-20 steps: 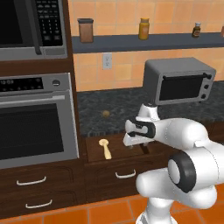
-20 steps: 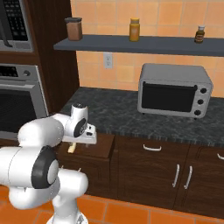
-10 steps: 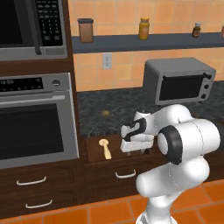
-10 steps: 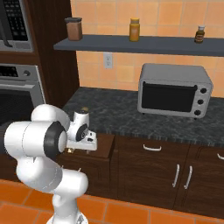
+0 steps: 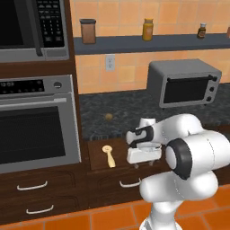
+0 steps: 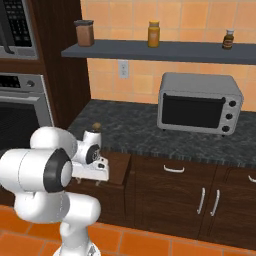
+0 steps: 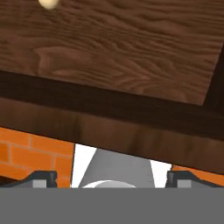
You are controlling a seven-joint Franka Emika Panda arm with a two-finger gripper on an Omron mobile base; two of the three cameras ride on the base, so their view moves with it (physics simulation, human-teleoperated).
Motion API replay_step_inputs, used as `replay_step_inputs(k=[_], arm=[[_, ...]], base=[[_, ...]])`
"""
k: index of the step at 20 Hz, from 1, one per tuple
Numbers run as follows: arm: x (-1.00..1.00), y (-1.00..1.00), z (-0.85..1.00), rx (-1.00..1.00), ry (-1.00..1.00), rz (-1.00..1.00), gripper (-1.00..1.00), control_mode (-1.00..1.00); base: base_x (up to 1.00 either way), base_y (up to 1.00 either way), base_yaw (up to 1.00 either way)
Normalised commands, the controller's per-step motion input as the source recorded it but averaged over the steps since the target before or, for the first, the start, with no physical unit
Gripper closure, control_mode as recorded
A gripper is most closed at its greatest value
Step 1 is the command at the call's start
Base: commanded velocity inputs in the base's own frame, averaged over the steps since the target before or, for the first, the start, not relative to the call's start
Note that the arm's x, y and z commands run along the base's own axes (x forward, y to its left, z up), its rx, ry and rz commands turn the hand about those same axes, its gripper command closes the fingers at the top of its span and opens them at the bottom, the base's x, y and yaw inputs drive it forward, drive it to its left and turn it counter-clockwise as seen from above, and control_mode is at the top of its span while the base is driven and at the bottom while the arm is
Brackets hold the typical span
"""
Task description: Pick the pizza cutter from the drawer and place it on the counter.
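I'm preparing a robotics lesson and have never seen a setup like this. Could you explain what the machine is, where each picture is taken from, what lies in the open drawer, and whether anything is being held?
This is a computer-rendered kitchen. The machine is a white robot arm on a base that can drive. Two pictures come from cameras riding on that base, behind the arm to its left and right. The third comes from a camera on the hand, looking down along the end effector.

The arm bends low over an open wooden drawer. In it lies a pale yellow pizza cutter, disc head away from the robot. Above is the dark speckled counter, carrying a small brown lump and a toaster oven.

The end effector is open and holds nothing. It hangs to the right of the cutter, apart from it.
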Motion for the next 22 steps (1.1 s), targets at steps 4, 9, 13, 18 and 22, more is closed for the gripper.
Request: replay_step_inputs(k=[4, 9, 13, 18, 22], arm=[[-1.0, -0.1, 0.0, 0.0, 0.07, 0.06, -1.0, -1.0], [-0.64, 0.0, 0.48, 0.04, 0.02, 0.06, -1.0, -1.0], [0.3, 0.2, 0.97, 0.16, -0.28, 0.0, -1.0, -1.0], [0.67, 0.44, 0.33, 0.09, -0.06, 0.0, -1.0, -1.0], [0.79, 0.56, -0.01, 0.0, 0.0, -0.01, -1.0, -1.0]], base=[[0.0, 0.0, 0.0], [0.0, 0.0, 0.0], [0.0, 0.0, 0.0], [0.0, 0.0, 0.0], [0.0, 0.0, 0.0]])
